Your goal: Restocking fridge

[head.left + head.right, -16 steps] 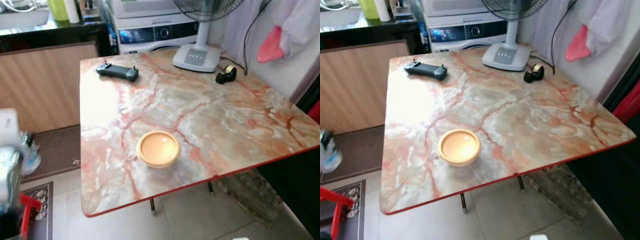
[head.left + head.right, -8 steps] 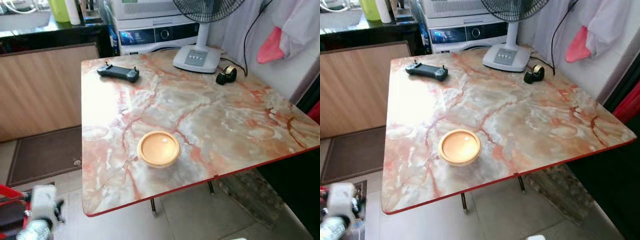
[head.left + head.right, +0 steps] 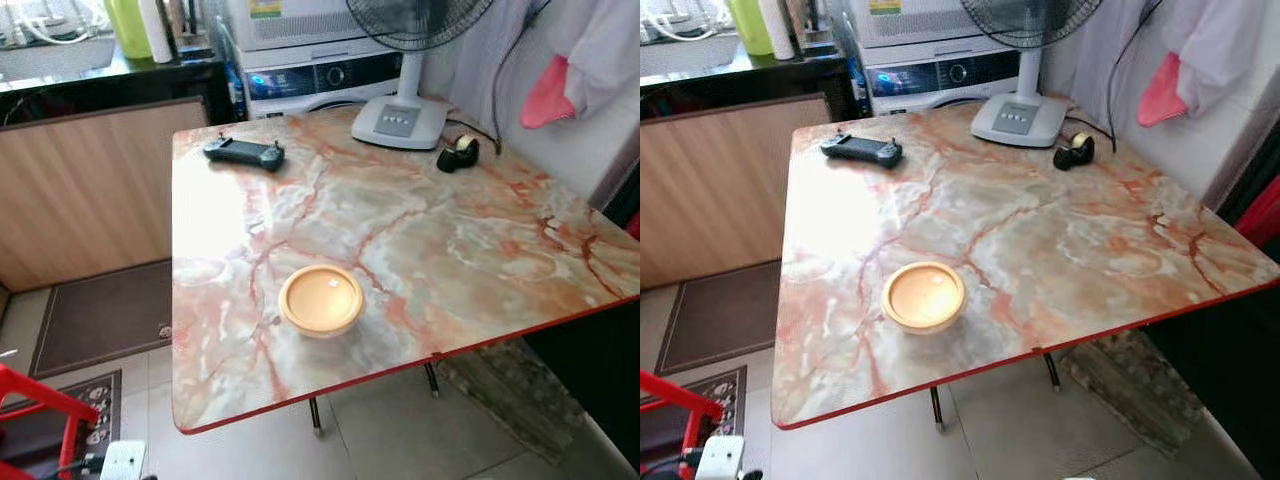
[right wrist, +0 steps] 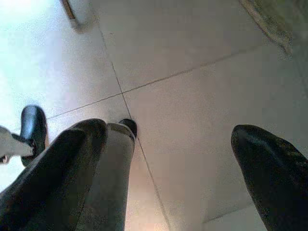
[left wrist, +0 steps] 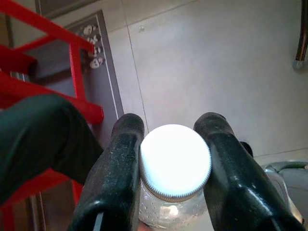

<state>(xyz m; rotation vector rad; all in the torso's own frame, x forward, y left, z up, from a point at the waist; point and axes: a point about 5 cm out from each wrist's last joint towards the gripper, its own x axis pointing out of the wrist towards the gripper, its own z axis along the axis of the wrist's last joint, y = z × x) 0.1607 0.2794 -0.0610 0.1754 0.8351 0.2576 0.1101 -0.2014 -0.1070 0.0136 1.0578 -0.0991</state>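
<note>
Left gripper hangs low over tiled floor beside red frame, fingers clamped on clear white-capped bottle; right gripper idle w/ fingers spread apart; marble table holds orange bowl, black controller, fan base, tape dispenser.

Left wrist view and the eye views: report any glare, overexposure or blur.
Left wrist view: the white screw cap of the clear bottle is blown out to plain white between the left gripper fingers; the tiled floor behind stays legible. Left eye view: a bright washed-out patch sits on the marble-patterned table near the black handheld controller; the picture is sharp.
</note>
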